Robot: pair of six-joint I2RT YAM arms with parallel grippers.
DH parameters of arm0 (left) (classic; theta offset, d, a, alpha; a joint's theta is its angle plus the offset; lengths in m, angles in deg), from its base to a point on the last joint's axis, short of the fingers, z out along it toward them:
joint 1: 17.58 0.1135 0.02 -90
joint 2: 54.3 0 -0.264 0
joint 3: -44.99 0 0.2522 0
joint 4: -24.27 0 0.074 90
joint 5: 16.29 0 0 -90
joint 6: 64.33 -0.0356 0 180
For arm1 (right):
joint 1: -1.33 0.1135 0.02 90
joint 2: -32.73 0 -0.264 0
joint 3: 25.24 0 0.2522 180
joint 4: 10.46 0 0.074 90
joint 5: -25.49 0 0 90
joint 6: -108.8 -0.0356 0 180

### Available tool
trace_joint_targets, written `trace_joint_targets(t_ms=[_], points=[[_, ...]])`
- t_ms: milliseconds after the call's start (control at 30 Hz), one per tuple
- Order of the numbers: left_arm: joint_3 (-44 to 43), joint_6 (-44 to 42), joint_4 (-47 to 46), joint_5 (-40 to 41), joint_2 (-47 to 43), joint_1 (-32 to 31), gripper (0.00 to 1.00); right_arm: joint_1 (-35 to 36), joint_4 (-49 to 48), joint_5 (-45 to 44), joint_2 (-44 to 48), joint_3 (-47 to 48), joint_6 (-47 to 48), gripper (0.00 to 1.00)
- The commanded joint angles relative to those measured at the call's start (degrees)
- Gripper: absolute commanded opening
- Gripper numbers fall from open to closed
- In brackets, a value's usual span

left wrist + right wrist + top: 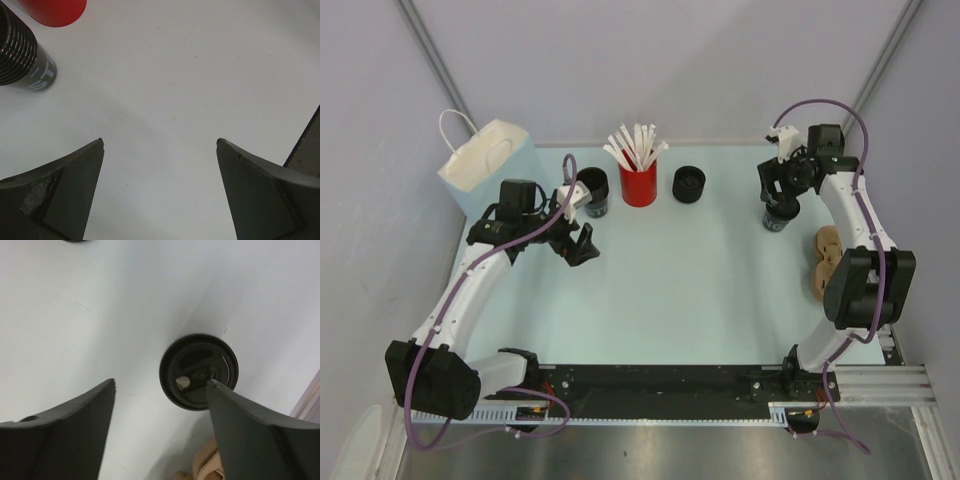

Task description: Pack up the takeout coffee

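The pale table (700,290) carries everything. The left fingers (65,190) hang wide apart over bare surface. The right fingers (65,430) are spread too, gripping nothing, and the takeout coffee (199,371) stands upright below them at the table's right, partly under one fingertip.

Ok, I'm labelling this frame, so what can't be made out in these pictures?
- takeout coffee: top view, mostly hidden under the right tool.
- cardboard tray: top view, partly behind the right arm; right wrist view, cut by the bottom edge.
- ribbed black cup: left wrist view, cut by the left edge.
- red cup: left wrist view, cut by the top edge.
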Motion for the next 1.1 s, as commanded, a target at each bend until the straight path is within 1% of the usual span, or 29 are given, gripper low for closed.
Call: trace_joint_targets(t_ms=[0, 33, 67, 133, 167, 267, 300, 400, 433, 500, 533, 600, 633, 700, 733, 800, 833, 933, 1000, 1033, 1067], points=[[0.26, 0.84, -2.79, 2.44, -1.43, 0.53, 1.0, -0.2, -0.06, 5.35, 6.76, 0.19, -0.45, 0.86], [0.17, 1.02, -3.05, 3.06, -1.61, 0.53, 1.0, -0.12, 0.46, 6.23, 7.55, 0.37, -0.45, 0.88], [0.0, 1.02, -3.32, 3.59, -1.96, 0.53, 1.0, 0.06, 1.86, 7.55, 9.04, 0.8, -0.28, 0.94], [-0.7, 1.02, -3.67, 5.26, -3.36, 0.53, 0.99, 0.85, 3.8, 8.78, 10.71, 1.77, 0.08, 0.96], [-0.97, 0.76, -3.32, 5.7, -4.67, 0.53, 0.99, 1.11, 5.55, 10.27, 11.59, 2.82, 0.16, 1.0], [-2.63, -1.52, -2.62, 7.46, -7.48, 0.53, 0.99, 2.43, 8.89, 12.47, 15.37, 4.32, 1.04, 1.0], [-4.21, -3.62, -0.7, 7.55, -8.11, 0.53, 0.99, 2.96, 9.6, 12.39, 17.12, 4.41, 1.3, 1.0], [-7.98, -6.79, 1.68, 10.17, -9.96, 0.53, 0.99, 7.26, 12.68, 11.78, 20.64, 2.66, 2.54, 1.0], [-8.96, -7.41, 2.73, 12.1, -10.31, 0.53, 1.0, 9.88, 13.21, 11.34, 21.61, 1.52, 2.8, 1.0], [-11.5, -8.12, 3.36, 14.65, -11.27, 0.53, 0.99, 12.09, 13.47, 10.72, 24.41, -1.9, 3.24, 1.0], [-12.21, -8.12, 3.36, 17.19, -11.89, 0.53, 0.99, 13.41, 13.3, 11.68, 25.21, -2.88, 3.24, 1.0], [-14.06, -7.6, 3.01, 20.19, -12.24, 0.61, 1.0, 13.68, 12.86, 13.79, 26.88, -5.51, 3.07, 1.0], [-14.67, -7.16, 2.49, 23.34, -12.07, 0.7, 0.99, 13.6, 12.34, 15.28, 27.41, -6.22, 2.98, 1.0], [-16.52, -5.84, 2.39, 26.16, -11.11, 1.4, 0.99, 13.51, 11.81, 15.64, 27.77, -8.23, 4.02, 1.0], [-17.22, -5.49, 2.48, 28.18, -9.88, 2.36, 0.99, 13.42, 11.2, 15.73, 28.03, -9.03, 4.38, 1.0], [-19.16, -4.61, 2.31, 28.9, -8.47, 3.95, 0.99, 12.89, 9.97, 15.82, 27.51, -10.61, 4.47, 1.0], [-19.77, -4.26, 2.04, 29.08, -7.42, 5.87, 0.99, 12.89, 9.79, 15.65, 26.64, -10.97, 4.56, 1.0], [-21.62, -4.25, -0.67, 28.29, -6.27, 9.65, 0.99, 12.89, 9.52, 15.73, 25.32, -11.76, 4.56, 1.0], [-21.89, -4.87, -4.54, 28.29, -6.01, 11.15, 1.0, 13.16, 9.0, 15.82, 25.14, -12.29, 4.65, 1.0], [-22.15, -5.39, -5.16, 28.11, -5.66, 13.08, 0.99, 13.24, 8.91, 15.73, 25.05, -12.64, 4.56, 1.0], [-23.37, -6.27, -5.51, 28.03, -5.22, 13.53, 1.0, 13.42, 8.82, 15.73, 24.96, -12.73, 4.56, 1.0]])
